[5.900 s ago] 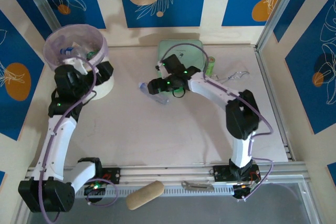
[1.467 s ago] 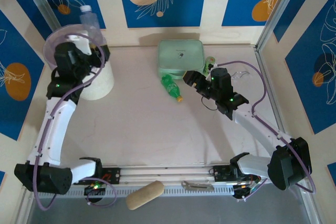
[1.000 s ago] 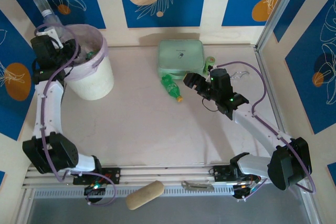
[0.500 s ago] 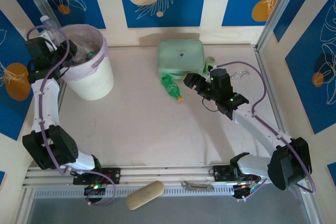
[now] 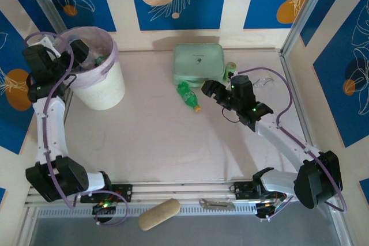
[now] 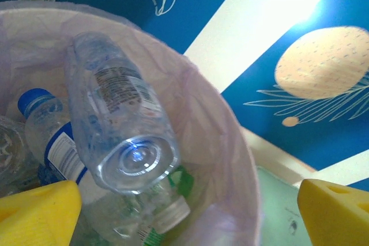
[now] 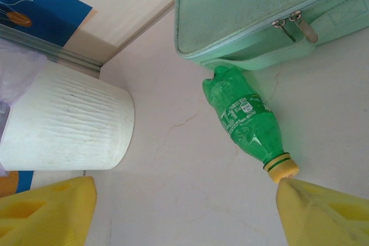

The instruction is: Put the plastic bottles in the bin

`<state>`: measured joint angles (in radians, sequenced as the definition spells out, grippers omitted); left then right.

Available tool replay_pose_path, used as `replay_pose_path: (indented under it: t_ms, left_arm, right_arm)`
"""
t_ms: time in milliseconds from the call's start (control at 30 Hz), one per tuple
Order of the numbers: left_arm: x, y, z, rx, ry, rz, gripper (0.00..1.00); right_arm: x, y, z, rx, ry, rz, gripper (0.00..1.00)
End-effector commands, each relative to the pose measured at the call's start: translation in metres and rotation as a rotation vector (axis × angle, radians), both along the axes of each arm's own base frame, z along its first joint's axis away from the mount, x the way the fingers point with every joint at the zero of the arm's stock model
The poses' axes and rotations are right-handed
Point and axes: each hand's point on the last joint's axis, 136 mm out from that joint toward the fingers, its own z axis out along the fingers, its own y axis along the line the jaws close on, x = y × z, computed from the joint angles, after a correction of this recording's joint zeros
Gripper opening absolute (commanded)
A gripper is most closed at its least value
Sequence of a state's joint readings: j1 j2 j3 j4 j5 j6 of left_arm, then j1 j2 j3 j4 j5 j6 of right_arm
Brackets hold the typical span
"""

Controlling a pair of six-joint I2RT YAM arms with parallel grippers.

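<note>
**A:** Where is the bin?

**B:** The bin (image 5: 106, 93) stands at the far left of the surface (image 5: 155, 136). The left end effector (image 6: 184, 220) hangs over its left rim. Other bottles (image 6: 52, 136) lie inside, and the top bottle (image 6: 118, 119) is tilted above them, base toward that end effector.

**A:** And the middle?

**B:** The zip case (image 5: 198, 61) lies at the back, near the wall. The lying bottle (image 5: 188, 95) rests in front of it, base against the case's front edge and cap toward the near right. The right end effector (image 5: 210, 90) is just right of that bottle. A green can (image 5: 232, 71) sits just beside the case's right side.
</note>
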<state>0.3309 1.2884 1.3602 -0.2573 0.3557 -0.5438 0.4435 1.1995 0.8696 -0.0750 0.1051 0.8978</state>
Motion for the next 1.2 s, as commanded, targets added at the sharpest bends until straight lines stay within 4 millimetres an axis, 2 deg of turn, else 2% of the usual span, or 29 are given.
replay_pose_path:
  t_ms: [0, 167, 300, 400, 567, 733, 933, 1033, 1167]
  left_arm:
    - [-0.012, -0.013, 0.025, -0.023, -0.085, -0.035, 1.0]
    - [-0.028, -0.027, 0.031, -0.073, -0.112, -0.078, 0.99]
    - [-0.045, -0.052, 0.011, -0.168, -0.113, -0.154, 1.0]
    - [-0.06, -0.081, -0.017, -0.198, -0.068, -0.235, 1.0]
    - [-0.085, -0.13, -0.072, -0.196, 0.035, -0.328, 0.99]
    - [-0.099, -0.157, -0.116, -0.167, 0.1, -0.355, 1.0]
    - [-0.105, -0.193, -0.184, -0.221, 0.212, -0.4, 1.0]
    - [-0.111, -0.209, -0.215, -0.213, 0.278, -0.421, 0.99]
    - [-0.117, -0.219, -0.243, -0.189, 0.341, -0.422, 0.99]
  right_arm:
    - [0.004, 0.005, 0.011, 0.003, -0.036, 0.004, 0.82]
    - [0.01, 0.023, 0.002, -0.072, -0.032, 0.083, 0.82]
    - [0.017, 0.041, -0.017, -0.206, 0.012, 0.205, 0.84]
    - [0.025, 0.052, -0.039, -0.312, 0.09, 0.299, 0.9]
    - [0.045, 0.065, -0.082, -0.474, 0.214, 0.394, 0.91]
    - [0.063, 0.074, -0.112, -0.626, 0.246, 0.422, 0.91]
    - [0.08, 0.084, -0.148, -0.801, 0.281, 0.482, 0.91]
    - [0.089, 0.083, -0.16, -0.875, 0.283, 0.488, 0.91]
    - [0.096, 0.086, -0.171, -0.903, 0.29, 0.508, 0.91]
